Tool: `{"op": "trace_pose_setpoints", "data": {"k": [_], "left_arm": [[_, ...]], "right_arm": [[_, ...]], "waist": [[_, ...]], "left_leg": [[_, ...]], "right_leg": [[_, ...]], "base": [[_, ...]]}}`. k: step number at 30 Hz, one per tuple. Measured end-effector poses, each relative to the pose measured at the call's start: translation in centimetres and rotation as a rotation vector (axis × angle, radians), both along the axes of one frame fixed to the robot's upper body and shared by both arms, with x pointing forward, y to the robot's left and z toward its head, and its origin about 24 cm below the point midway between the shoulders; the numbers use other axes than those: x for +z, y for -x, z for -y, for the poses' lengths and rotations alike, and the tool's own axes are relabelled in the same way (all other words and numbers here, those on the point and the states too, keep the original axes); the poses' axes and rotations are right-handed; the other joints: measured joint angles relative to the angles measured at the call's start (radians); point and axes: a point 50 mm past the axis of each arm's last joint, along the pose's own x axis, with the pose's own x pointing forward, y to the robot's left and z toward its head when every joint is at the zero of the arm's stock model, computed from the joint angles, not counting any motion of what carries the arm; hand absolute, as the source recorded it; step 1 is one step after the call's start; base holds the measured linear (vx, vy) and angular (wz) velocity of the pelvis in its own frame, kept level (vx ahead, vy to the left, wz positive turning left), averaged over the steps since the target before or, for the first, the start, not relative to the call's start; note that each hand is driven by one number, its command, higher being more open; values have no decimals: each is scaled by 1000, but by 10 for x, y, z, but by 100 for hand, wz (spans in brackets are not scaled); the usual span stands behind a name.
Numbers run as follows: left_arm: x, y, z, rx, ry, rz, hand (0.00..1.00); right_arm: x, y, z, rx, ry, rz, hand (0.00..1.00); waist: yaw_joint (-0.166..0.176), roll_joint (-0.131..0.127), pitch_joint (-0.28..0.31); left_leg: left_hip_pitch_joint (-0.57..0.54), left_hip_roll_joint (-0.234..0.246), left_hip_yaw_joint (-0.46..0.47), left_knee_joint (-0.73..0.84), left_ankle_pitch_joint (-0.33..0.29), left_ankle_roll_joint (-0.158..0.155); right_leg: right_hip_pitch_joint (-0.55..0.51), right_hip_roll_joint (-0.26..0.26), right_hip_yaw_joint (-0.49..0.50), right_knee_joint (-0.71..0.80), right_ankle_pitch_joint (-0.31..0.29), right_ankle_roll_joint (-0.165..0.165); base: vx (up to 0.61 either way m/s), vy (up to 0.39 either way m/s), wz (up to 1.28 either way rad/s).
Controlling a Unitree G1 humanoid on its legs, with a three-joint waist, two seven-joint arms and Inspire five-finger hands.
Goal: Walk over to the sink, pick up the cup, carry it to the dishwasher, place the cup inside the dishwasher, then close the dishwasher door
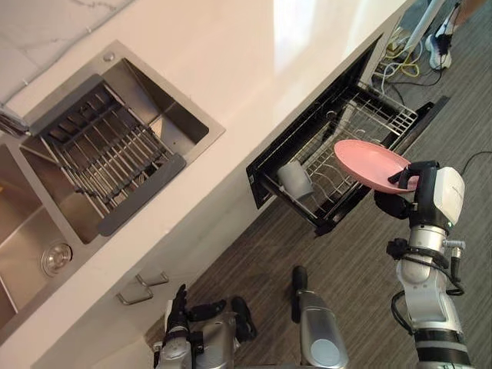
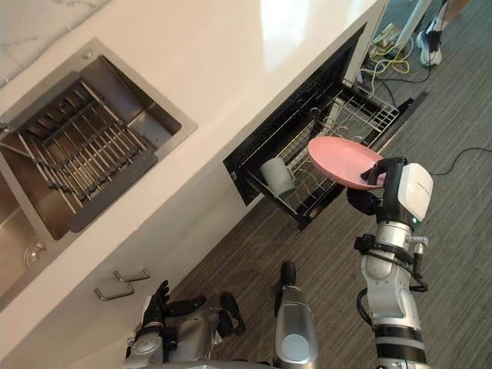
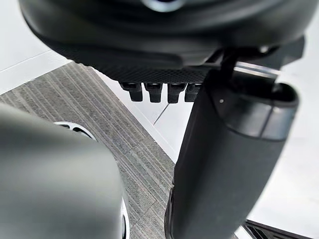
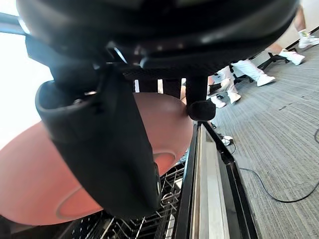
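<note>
Right hand [image 1: 393, 204] clasps pink plate [image 1: 369, 163] in its fingers above dishwasher rack [image 1: 370, 115]; left hand [image 1: 178, 301] fingers loose.

No text, label, number or sign is legible in any view. The pink plate [image 1: 369, 163] pinched in the right hand [image 1: 396, 201] has a plain surface, as does the grey cup [image 1: 295, 181] in the dishwasher rack [image 1: 377, 115] beside that hand.
</note>
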Motion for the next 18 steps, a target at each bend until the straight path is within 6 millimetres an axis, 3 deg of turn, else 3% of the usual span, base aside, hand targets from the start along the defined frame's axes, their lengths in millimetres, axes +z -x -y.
{"op": "trace_pose_setpoints", "data": {"k": [4,12,18], "left_arm": [[6,-14,-2,7,1,43,100],[12,-22,-2,14,-5,80,100],[15,-27,-2,12,-7,103,100]], "right_arm": [[18,-25,-6,43,23,34,0],[26,-54,-10,72,89,-24,0],[36,-69,7,8,87,-63,0]], "waist": [[11,-9,46],[32,-8,52],[36,-10,61]], "left_leg": [[-42,3,-19,47,-11,3],[-108,7,-56,132,-41,16],[-142,5,-69,150,-42,18]], "right_leg": [[-27,-9,-10,30,-5,-2],[-66,-30,-33,98,-30,-1],[-87,-37,-44,108,-29,-1]], "base": [[-45,4,10],[-45,11,12],[-11,15,6]]}}
